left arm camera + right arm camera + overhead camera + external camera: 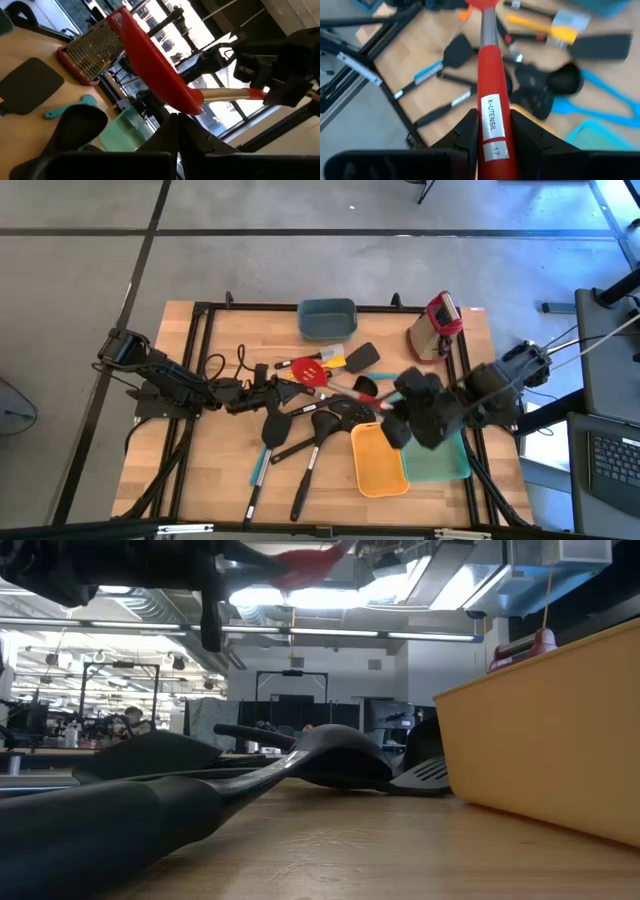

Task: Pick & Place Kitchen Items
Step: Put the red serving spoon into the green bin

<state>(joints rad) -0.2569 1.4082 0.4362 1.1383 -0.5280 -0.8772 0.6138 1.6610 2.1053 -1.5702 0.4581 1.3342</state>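
A red spoon [310,372] with a metal shaft and a red handle hangs in the air over the middle of the table. It shows high up in the low view [310,558]. My right gripper [492,125] comes from the table's right [392,412] and is shut on its handle. My left gripper [177,122] reaches in from the left [285,391], shut, its tips just below the spoon's head [150,60]. Several black and teal utensils [320,425] lie in a heap on the table under them. My right gripper pinches the red handle [490,100] between its two fingers, at the labelled part near the free end. The fingers slant down from the table's right, and the handle runs forward along them. The spoon is lifted clear, head toward the left arm. My left gripper has its shut fingertips [172,131] right under the edge of the spoon's head [192,106]. Whether they touch it, I cannot tell.
A teal bin [327,318] stands at the far edge and a red grater [437,327] at the far right. An orange tray [380,458] and a teal tray [440,462] lie at the near right. A yellow spatula [335,360] lies behind the spoon.
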